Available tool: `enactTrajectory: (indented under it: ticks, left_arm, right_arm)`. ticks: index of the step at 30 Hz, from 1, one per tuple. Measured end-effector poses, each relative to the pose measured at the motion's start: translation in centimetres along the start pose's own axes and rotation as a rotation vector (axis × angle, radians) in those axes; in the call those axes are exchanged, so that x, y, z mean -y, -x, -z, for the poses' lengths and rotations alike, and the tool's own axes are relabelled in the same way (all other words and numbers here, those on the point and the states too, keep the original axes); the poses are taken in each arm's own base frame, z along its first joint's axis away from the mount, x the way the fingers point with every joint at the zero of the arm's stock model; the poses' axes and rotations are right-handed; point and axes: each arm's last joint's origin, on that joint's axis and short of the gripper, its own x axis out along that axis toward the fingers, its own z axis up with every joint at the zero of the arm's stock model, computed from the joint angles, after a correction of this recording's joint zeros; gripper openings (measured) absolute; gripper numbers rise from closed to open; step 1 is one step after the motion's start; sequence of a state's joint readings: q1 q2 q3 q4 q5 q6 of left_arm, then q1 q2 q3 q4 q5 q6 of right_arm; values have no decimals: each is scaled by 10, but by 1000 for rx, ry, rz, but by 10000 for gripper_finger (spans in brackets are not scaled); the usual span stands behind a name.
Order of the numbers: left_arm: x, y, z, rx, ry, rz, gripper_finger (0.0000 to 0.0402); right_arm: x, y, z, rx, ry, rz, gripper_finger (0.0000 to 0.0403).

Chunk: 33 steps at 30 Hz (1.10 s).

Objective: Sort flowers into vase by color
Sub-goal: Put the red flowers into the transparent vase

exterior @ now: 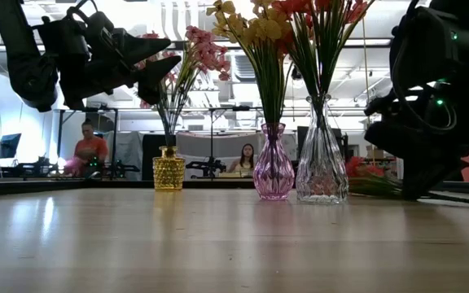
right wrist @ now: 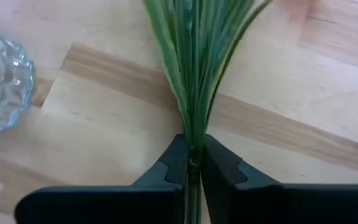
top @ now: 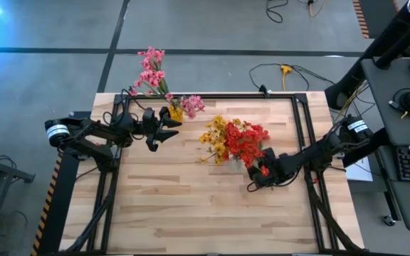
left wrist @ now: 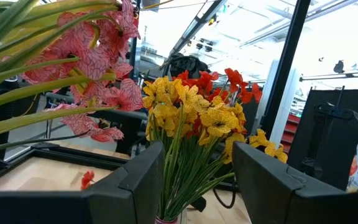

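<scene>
Three vases stand in a row toward the back of the table [top: 191,213]: a small yellow vase [exterior: 168,172] with pink flowers [exterior: 204,49], a pink vase [exterior: 273,172] with yellow flowers [exterior: 251,28], and a clear vase [exterior: 322,175] with red flowers [exterior: 320,10]. From above, the pink spray leans out past the table's far edge, while the yellow and red heads crowd together near the middle.

The right gripper [right wrist: 193,163] is down low on the wood just beside the clear vase, its fingers pressed tight on a bundle [right wrist: 191,68] of thin green stems lying flat on the table. The stems fan out away from the pinch. In the overhead view a bit of red shows right at that gripper, so these look to be more red flowers.

The left gripper [top: 168,129] hangs in the air close by the yellow vase, fingers spread with nothing between them. Its wrist view looks past the pink blossoms toward the yellow and red bunches.

Beyond the table, two people sit at desks in the room.
</scene>
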<state>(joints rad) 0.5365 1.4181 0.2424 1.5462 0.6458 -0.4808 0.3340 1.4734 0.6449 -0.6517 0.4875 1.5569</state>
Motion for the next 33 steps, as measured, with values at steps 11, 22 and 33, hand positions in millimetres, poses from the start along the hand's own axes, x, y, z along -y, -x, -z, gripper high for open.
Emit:
enactTrajectory:
  ticks: [11, 22, 33]
  left_arm:
    - [0, 0, 0, -3, 2, -1, 172]
    - [0, 0, 1, -9, 19, -4, 172]
    - [-1, 0, 1, -10, 19, -4, 172]
  right_arm:
    - [12, 28, 7, 294, -169, -95, 15]
    - [12, 89, -26, 536, -112, -46, 14]
    - [4, 170, -73, 604, 12, -33, 13]
